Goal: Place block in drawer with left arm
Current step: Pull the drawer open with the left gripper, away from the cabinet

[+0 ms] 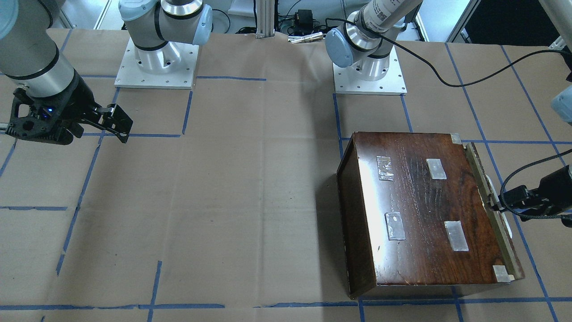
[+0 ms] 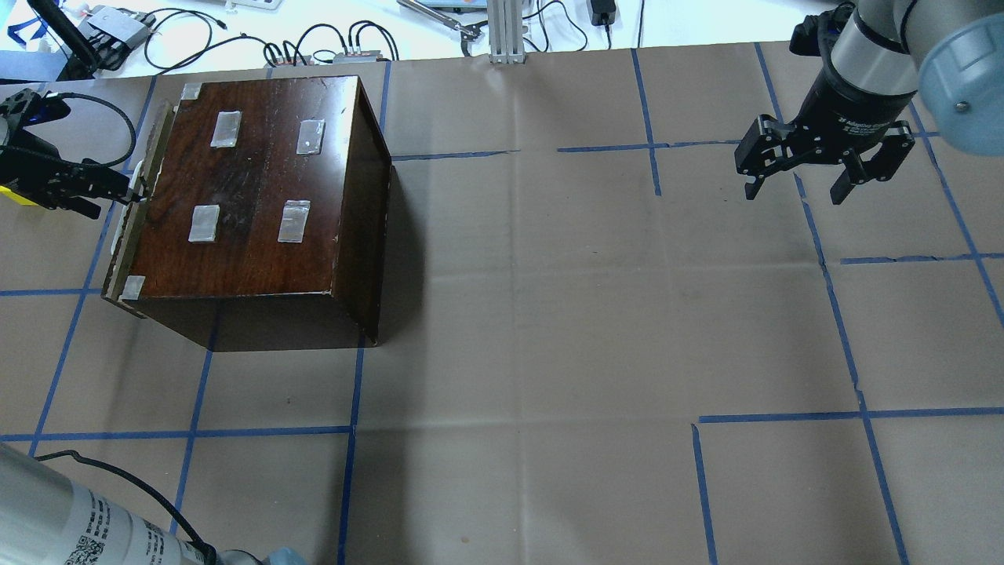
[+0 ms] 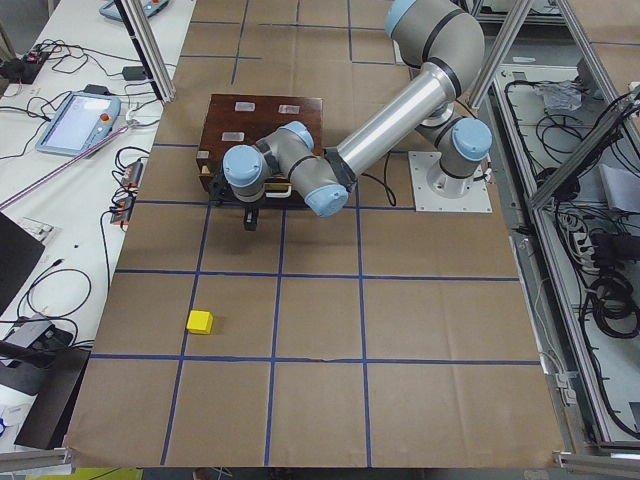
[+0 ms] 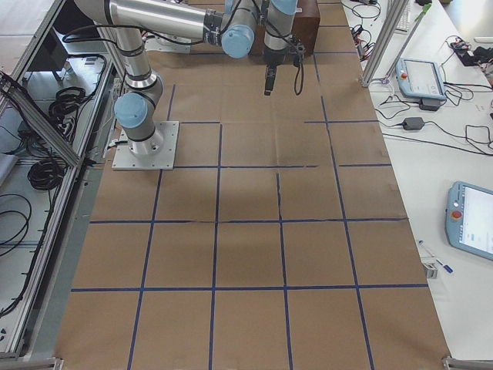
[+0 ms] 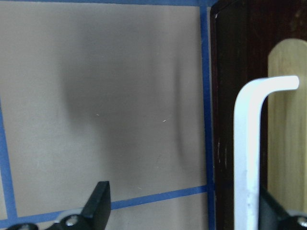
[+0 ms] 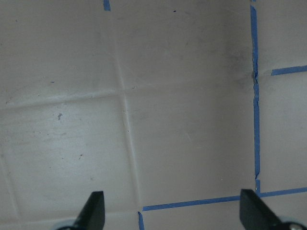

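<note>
The yellow block [image 3: 199, 321] lies on the paper well away from the box, towards the table's left end; a yellow patch at the overhead view's left edge [image 2: 14, 196] may be it. The dark-brown box [image 2: 259, 180] has its drawer pushed in, pale front [image 5: 225, 143] facing my left gripper. My left gripper [image 2: 125, 188] is open at that front, and the drawer's white handle [image 5: 249, 153] stands between its jaws. My right gripper [image 2: 792, 188] is open and empty, far off above bare paper.
Brown paper with blue tape lines covers the table [image 2: 549, 314]. The box's top carries several clear tape patches [image 1: 395, 226]. Both arm bases [image 1: 156, 62] stand at the robot's side. Cables and a tablet [image 3: 78, 120] lie beyond the far edge.
</note>
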Motion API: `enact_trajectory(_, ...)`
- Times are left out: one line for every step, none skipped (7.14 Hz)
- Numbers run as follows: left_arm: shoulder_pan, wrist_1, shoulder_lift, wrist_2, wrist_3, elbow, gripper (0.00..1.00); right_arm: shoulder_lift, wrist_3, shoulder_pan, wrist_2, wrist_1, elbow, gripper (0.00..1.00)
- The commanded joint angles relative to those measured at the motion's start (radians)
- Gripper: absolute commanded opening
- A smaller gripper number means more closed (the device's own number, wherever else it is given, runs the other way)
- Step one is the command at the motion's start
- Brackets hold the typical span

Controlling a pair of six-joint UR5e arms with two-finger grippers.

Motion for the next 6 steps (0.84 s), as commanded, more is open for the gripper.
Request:
enact_trajectory(0.031, 0.005, -0.008, 0.008, 0.028, 0.006, 0.98, 0.0, 0.0, 0.0, 0.0, 0.0, 0.0, 1.0)
enact_trajectory(0.043, 0.005, -0.008, 0.01, 0.045, 0.007, 0.98, 0.0, 0.0, 0.0, 0.0, 0.0, 0.0, 1.0)
enact_trajectory(0.05, 0.02, -0.008, 0.01, 0.047, 0.006, 0.98, 0.0, 0.0, 0.0, 0.0, 0.0, 0.0, 1.0)
enact_trajectory(0.051, 0.024, -0.008, 0.013, 0.047, 0.007, 0.98, 0.0, -0.002, 0.0, 0.0, 0.0, 0.0, 1.0)
enact_trajectory(0.051, 0.034, -0.008, 0.042, 0.048, 0.007, 0.98, 0.0, 0.0, 0.0, 0.0, 0.0, -0.001, 1.0)
enact_trajectory(0.053, 0.049, -0.008, 0.053, 0.048, 0.006, 0.98, 0.0, 0.0, 0.0, 0.0, 0.0, 0.0, 1.0)
